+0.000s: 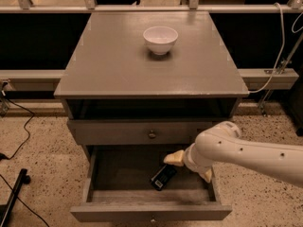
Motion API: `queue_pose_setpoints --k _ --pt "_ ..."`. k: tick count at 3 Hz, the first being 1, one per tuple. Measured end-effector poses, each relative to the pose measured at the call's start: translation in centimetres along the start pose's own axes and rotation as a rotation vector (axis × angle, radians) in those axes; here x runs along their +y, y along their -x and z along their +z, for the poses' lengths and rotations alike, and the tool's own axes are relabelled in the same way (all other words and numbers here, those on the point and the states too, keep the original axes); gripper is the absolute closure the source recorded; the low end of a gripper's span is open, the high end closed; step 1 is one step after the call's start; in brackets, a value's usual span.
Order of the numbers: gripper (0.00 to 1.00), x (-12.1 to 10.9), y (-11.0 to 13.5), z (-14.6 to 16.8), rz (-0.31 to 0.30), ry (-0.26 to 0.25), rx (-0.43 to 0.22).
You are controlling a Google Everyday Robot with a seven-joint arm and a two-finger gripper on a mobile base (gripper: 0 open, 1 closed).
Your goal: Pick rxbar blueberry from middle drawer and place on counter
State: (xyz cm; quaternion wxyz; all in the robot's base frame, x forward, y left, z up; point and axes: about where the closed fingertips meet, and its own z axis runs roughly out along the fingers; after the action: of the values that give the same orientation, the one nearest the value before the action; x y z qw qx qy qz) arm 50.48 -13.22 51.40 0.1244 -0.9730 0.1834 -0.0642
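Observation:
The rxbar blueberry [163,177], a dark flat packet with a white patch at its near end, lies on the floor of the open middle drawer [150,211], right of centre. My gripper [188,166] reaches into the drawer from the right, just above and right of the packet. Its cream fingers stand apart, one [174,158] over the packet's far end, and hold nothing. The white forearm hides the drawer's right side. The counter [142,74] is the grey cabinet top above.
A white bowl [160,39] stands at the back middle of the counter. A shut knobbed drawer front [151,134] sits just above the open drawer. Black cables [19,136] and a black leg [13,197] lie on the floor at left. A white cable [278,56] hangs at right.

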Motion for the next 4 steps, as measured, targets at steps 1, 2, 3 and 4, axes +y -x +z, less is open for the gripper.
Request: queue_pose_setpoints --k 1,2,3,4 --pt "0.00 -0.9 -0.2 1.2 -0.033 0.028 0.030" --pt "0.00 -3.0 -0.3 3.3 -0.062 0.061 0.042" --pt "0.00 -4.0 -0.4 6.0 -0.041 0.057 0.044" --pt "0.00 -4.7 0.0 8.0 -0.030 0.017 0.023"
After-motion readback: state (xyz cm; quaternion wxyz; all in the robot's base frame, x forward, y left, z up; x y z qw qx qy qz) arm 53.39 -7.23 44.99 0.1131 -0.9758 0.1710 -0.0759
